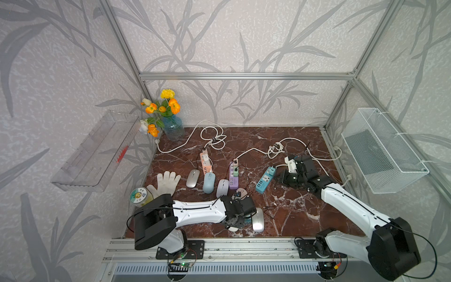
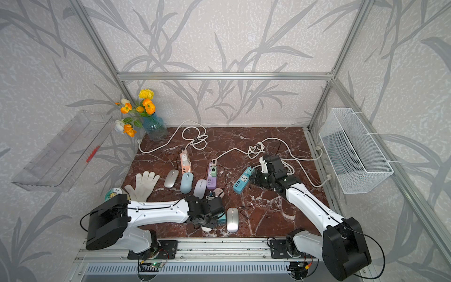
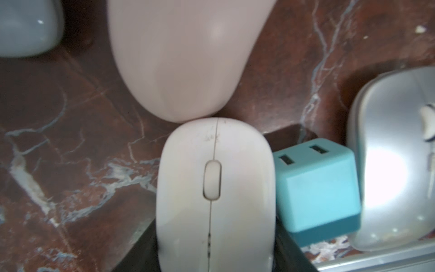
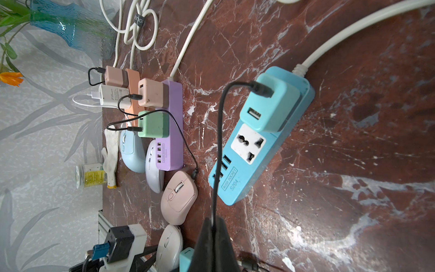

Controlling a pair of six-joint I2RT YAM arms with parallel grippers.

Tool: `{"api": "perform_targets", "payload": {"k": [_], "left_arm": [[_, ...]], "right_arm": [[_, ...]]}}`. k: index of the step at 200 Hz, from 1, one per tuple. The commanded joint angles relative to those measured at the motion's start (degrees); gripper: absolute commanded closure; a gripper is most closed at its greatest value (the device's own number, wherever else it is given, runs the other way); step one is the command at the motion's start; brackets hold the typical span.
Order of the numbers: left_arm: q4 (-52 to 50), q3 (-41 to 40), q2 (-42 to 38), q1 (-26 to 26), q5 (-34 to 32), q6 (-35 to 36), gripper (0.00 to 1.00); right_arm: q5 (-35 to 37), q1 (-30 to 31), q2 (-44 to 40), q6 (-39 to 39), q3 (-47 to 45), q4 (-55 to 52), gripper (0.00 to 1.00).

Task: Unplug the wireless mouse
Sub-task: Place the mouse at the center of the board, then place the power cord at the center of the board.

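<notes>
A white wireless mouse (image 3: 214, 188) lies near the table's front edge, also seen in a top view (image 1: 233, 229). My left gripper (image 3: 215, 247) is shut on it, one black finger (image 3: 141, 249) against each side. Its nose touches a pink mouse (image 3: 183, 58), and no cable shows on it. My right gripper (image 4: 213, 226) is shut on a thin black cable (image 4: 219, 141). That cable runs to a teal charger (image 4: 270, 106) plugged into the blue power strip (image 4: 249, 169). In a top view the right gripper (image 1: 277, 179) sits just right of that strip (image 1: 266, 179).
A loose teal charger cube (image 3: 315, 186) and a silver mouse (image 3: 395, 160) lie right beside the white mouse. Further back are the purple strip (image 1: 233, 179), the orange strip (image 1: 206, 162), more mice, a glove (image 1: 166, 183), a jar (image 1: 140, 196) and a flower vase (image 1: 173, 128). A wire basket (image 1: 383, 151) hangs on the right wall.
</notes>
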Motion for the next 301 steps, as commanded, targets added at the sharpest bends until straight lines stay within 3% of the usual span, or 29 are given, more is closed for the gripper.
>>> {"api": "perform_targets", "payload": {"k": [1, 50, 94, 147, 187, 221, 244, 268, 301], "left_arm": [[3.7, 1.8, 1.6, -0.2, 3.1, 1.4, 1.0], [4.0, 3.0, 3.5, -0.3, 3.8, 1.4, 1.0], [4.3, 1.4, 2.0, -0.3, 3.6, 0.2, 0.51], [3.6, 0.9, 1.3, -0.2, 2.7, 0.3, 0.26], [-0.9, 1.6, -1.9, -0.1, -0.9, 1.3, 0.23], [-9.6, 6.9, -8.0, 0.4, -12.0, 5.0, 0.23], [-8.0, 9.5, -11.1, 1.4, -17.6, 12.1, 0.24], [0.9, 10.4, -11.0, 5.9, -13.1, 20.4, 0.24], [7.7, 17.3, -3.2, 11.3, -8.4, 27.9, 0.27]], "right_arm": [[0.8, 0.3, -1.8, -0.5, -0.7, -0.6, 1.0], [1.8, 0.3, -1.8, -0.5, -0.6, -1.3, 1.0], [2.5, 0.3, -1.1, -0.7, -0.3, -2.1, 1.0], [2.8, 0.3, -0.7, -0.7, -0.2, -2.6, 1.0], [4.3, 0.3, -1.2, -2.9, 1.3, -5.3, 1.0], [10.5, 0.3, -2.5, -7.2, 3.4, -10.5, 1.0], [14.9, 0.0, -2.5, -9.7, 5.2, -13.1, 1.0], [16.4, -0.1, -0.6, -12.0, 8.7, -16.8, 0.99], [15.5, -0.4, 0.9, -12.8, 12.2, -18.7, 0.87]]}}
